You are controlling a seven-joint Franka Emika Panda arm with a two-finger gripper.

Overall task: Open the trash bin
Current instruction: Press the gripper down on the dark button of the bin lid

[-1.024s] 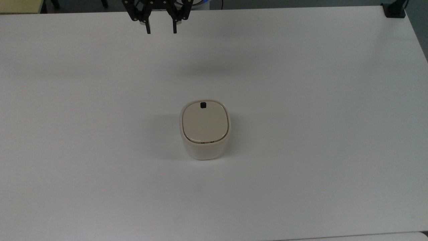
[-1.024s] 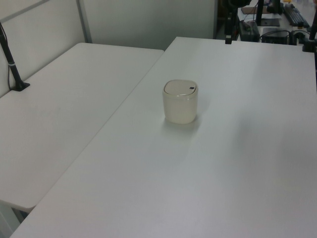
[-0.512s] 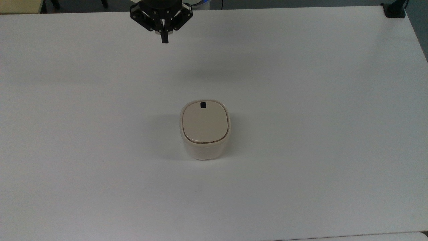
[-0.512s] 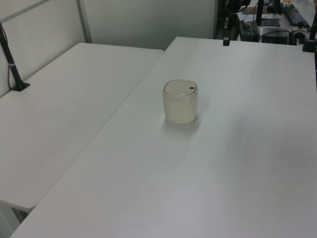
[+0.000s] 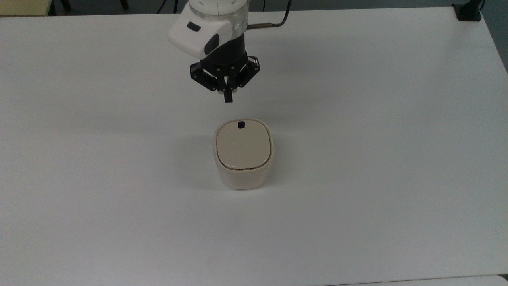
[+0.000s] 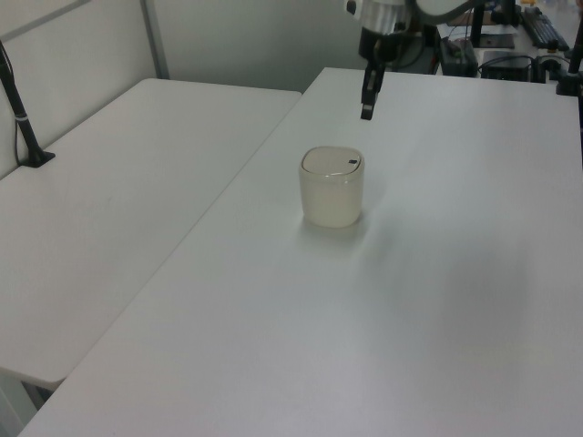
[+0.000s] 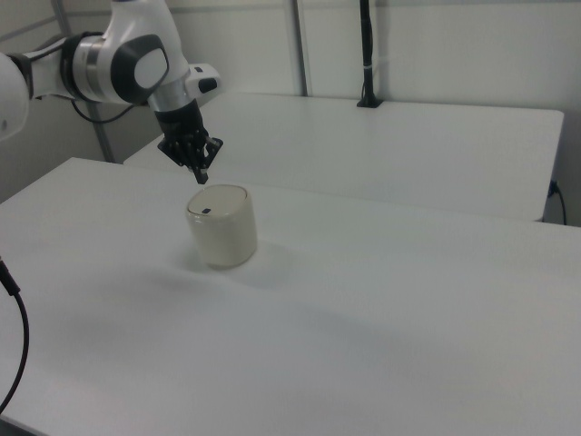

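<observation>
The trash bin [image 5: 243, 159] [image 6: 332, 189] [image 7: 222, 227] is a small cream-white rounded-square tub in the middle of the white table. Its flat beige lid [image 5: 243, 145] lies shut. A small black square button [image 5: 241, 125] sits at the lid's far edge in the top view. My gripper [image 5: 228, 97] [image 6: 366, 110] [image 7: 201, 176] hangs in the air just behind the bin, pointing down, shut with nothing between its fingers. Its tip is a little short of the button and above lid height. It touches nothing.
The white table [image 5: 377, 139] stretches wide on all sides of the bin. A second white table [image 6: 118, 200] adjoins it at the left view's left. Black clamp posts [image 5: 468, 10] [image 6: 23, 127] stand at far table edges. A black cable [image 7: 14, 336] hangs at the right view's left.
The gripper closed, then the arm swung from the table's far edge toward the bin and now hangs just behind the lid. The bin has not moved.
</observation>
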